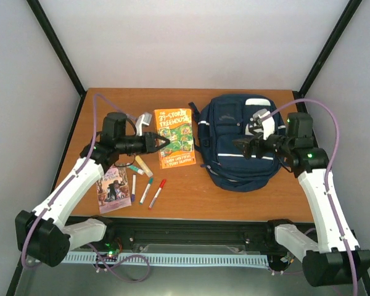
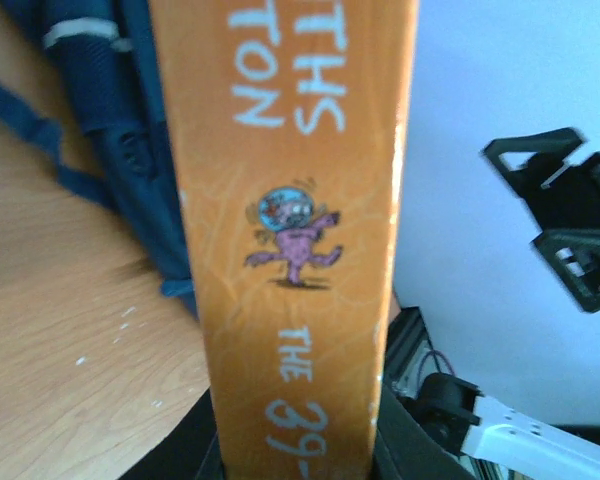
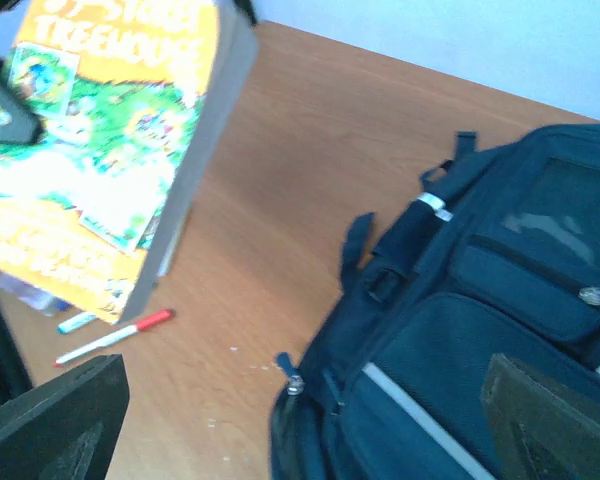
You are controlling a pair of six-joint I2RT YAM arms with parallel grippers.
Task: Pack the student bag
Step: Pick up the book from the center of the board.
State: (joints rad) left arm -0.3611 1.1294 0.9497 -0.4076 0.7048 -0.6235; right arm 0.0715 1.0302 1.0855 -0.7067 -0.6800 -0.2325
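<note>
The student bag lay flat under the right gripper, whose jaws stood wide; soft and floppy-looking, best pinched at a zip edge. The left gripper clamped the orange book.

This is a robotics lab test cell. Plain white panels close in the wooden tabletop from 9 o'clock through 12 to 3. They are held by black frame struts that rise at 10 and 2 o'clock. At 6 o'clock a black rail carries two white-and-black machine arms, the left arm and the right arm. Purple cables loop along both arms, and a pale slotted cable duct with loose wiring lies just beside the rail.
</note>
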